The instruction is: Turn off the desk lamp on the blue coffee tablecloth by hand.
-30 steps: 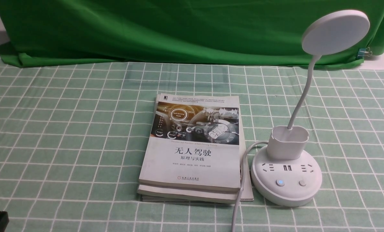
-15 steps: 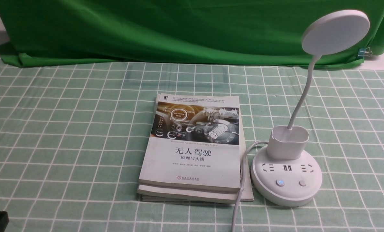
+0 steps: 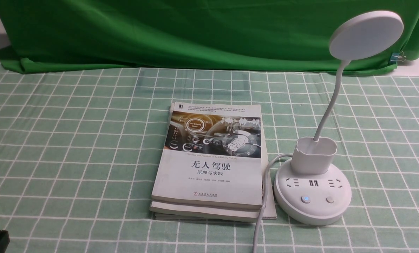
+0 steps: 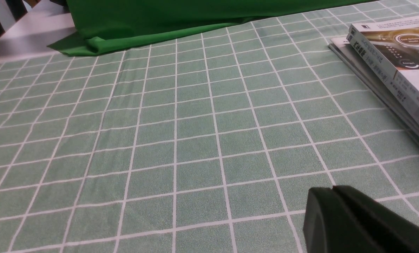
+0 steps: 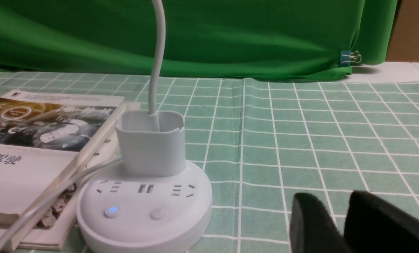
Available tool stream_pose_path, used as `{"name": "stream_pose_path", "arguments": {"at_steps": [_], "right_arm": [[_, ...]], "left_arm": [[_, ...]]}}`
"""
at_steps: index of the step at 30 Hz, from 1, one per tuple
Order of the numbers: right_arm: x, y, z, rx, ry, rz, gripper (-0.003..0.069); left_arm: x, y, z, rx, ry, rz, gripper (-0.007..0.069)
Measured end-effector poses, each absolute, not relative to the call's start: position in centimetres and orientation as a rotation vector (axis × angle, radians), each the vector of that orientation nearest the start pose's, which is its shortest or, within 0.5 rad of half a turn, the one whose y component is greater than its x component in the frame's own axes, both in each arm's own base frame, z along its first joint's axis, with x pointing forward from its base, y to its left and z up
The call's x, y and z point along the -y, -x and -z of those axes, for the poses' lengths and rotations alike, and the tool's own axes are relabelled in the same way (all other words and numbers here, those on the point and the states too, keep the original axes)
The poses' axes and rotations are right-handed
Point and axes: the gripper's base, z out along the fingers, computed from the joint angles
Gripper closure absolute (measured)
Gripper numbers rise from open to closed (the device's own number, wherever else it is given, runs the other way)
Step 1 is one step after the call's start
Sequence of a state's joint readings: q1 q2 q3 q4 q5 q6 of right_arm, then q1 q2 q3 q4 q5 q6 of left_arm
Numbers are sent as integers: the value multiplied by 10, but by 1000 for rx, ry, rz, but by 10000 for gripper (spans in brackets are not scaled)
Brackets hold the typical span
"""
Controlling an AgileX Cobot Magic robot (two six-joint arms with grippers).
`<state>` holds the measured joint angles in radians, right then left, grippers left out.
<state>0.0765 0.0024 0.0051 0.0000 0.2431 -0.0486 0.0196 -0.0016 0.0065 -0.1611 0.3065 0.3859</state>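
- Jaws on the left gripper (image 4: pixel 333 189) sat pressed together, only a thin seam between them, holding nothing; it hung low over bare cloth, well apart from the lamp, seemingly parked out of the way.
- At the near left corner of the front view only a black edge of that arm showed.
- Across the table lay the blue coffee tablecloth (image 3: pixel 72 147), pale green with a white grid, and a plain green backdrop (image 3: pixel 181 31) draped behind it, held by a binder clip (image 3: pixel 398 56) at its right end.
- In the middle lay a stack of books (image 3: pixel 209 168), flat and square to the grid, its right edge just beside the lamp's base.
- A white power cord (image 3: pixel 263 203) ran from the base toward the near edge, along the books' right side, keeping it clear of the buttons.
- Right of the books stood the desk lamp (image 3: pixel 313 191), upright on the cloth, its thin neck rising from the cup to a round, tilted head.
- On the base, facing the robot, the left button (image 5: pixel 111 211) glowed blue, so power looked on; the right button (image 5: pixel 157 213) was unlit.
- Farthest right, the right gripper (image 5: pixel 339 211) hovered low near the base, jaws slightly parted around a narrow gap and empty, probably because it sat nearest the buttons for a press.
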Motion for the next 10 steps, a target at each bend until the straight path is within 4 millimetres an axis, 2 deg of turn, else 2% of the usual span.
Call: {"name": "stream_pose_path", "arguments": {"at_steps": [10], "right_arm": [[-4, -56, -189, -1731, 108, -21, 457]], "left_arm": [[3, -54, -184, -1779, -225, -137, 624]]}}
